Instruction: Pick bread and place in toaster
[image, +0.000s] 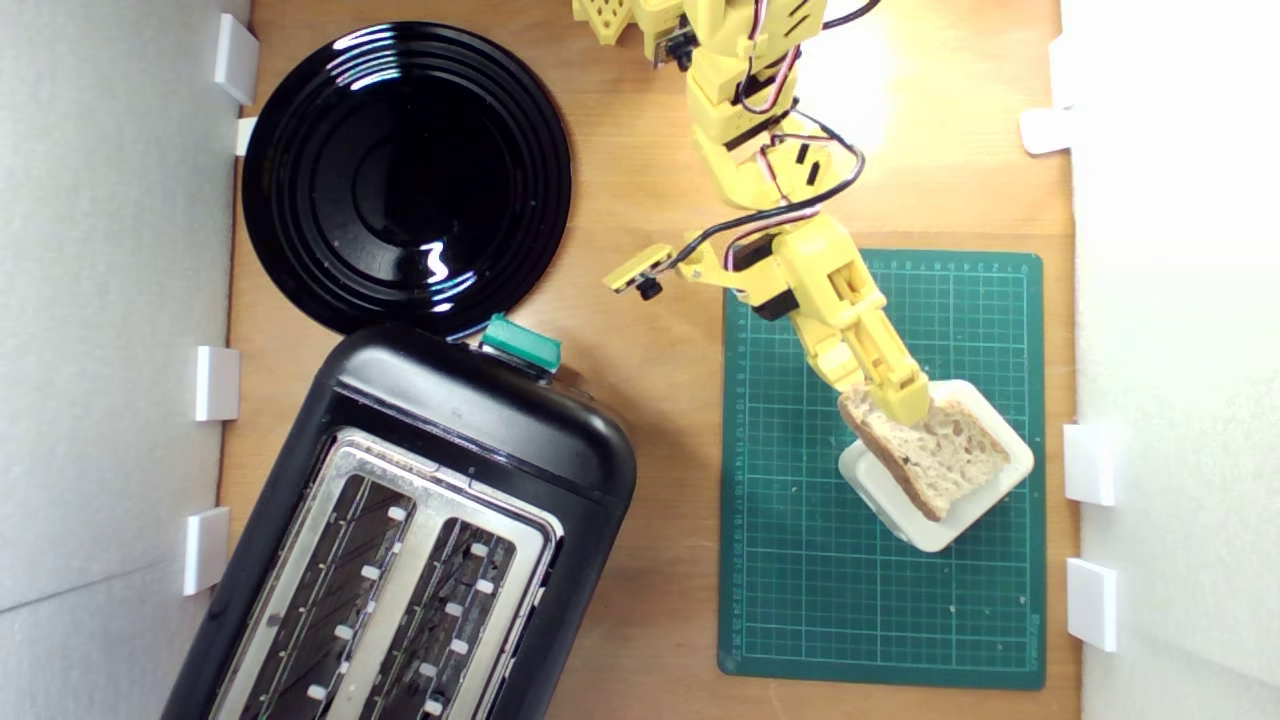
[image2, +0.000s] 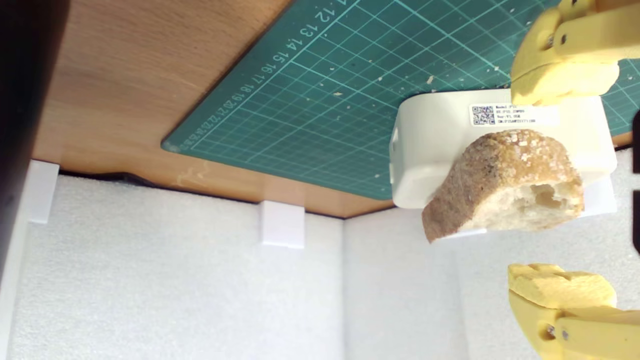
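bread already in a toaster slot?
No. In the exterior view the bread lies on the white block on the green mat; both slots of the toaster are empty.

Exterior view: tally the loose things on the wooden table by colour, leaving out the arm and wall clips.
Black: 2, plate and toaster
Green: 1, mat
White: 1, block
Brown-crusted: 1, bread
Total: 5

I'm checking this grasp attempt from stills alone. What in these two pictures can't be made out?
- Exterior view: the gripper covers one corner of the bread, so contact there is hidden.
- Exterior view: the toaster is cut off by the bottom edge.
- Wrist view: the white block carries a label whose print is too small to read.
- Wrist view: the toaster is only a dark shape along the left edge.
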